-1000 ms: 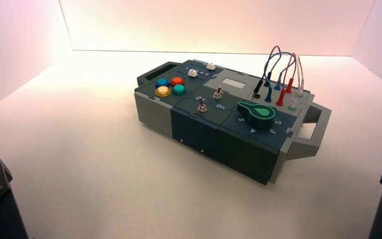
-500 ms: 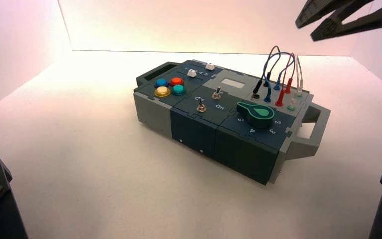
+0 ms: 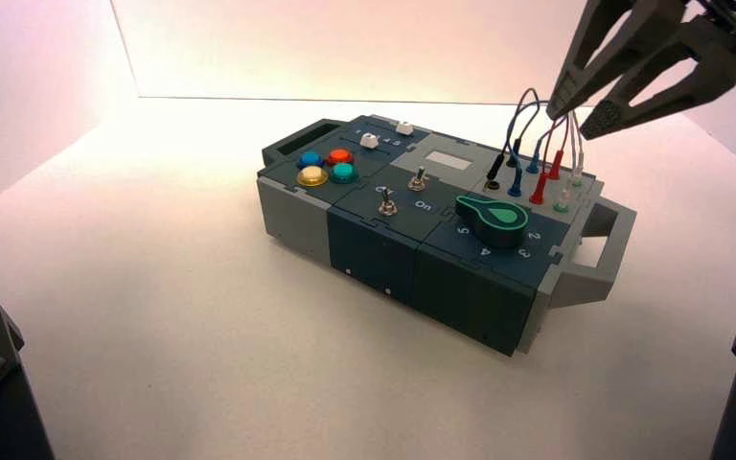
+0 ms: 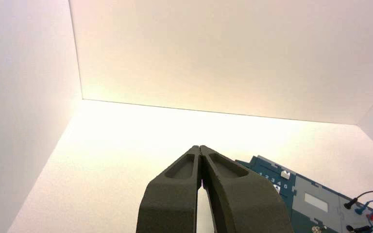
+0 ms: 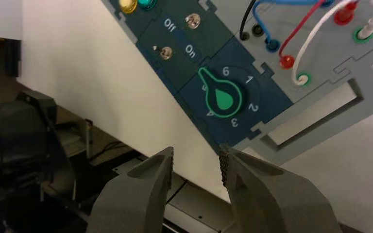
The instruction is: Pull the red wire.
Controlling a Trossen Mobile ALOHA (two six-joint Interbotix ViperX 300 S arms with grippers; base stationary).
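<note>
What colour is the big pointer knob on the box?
Green: the knob has a dark green body with a brighter green teardrop centre, clearest in the right wrist view.

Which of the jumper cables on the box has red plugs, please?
The red wire, looping between the blue-plugged cables and the white cable, below the open right gripper.

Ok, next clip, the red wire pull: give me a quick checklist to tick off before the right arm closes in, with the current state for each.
1. Right gripper open: ok, its jaws stand apart.
2. Red wire plugged at both ends in the box: ok, both red plugs sit in their sockets.
3. Gripper around the wire: not ok, it hovers above the loops, holding nothing.
4. Red loop clear of the blue wires and white wire: not ok, they arch close together.
5. Left gripper out of the way: ok, shut, far from the wires.
</note>
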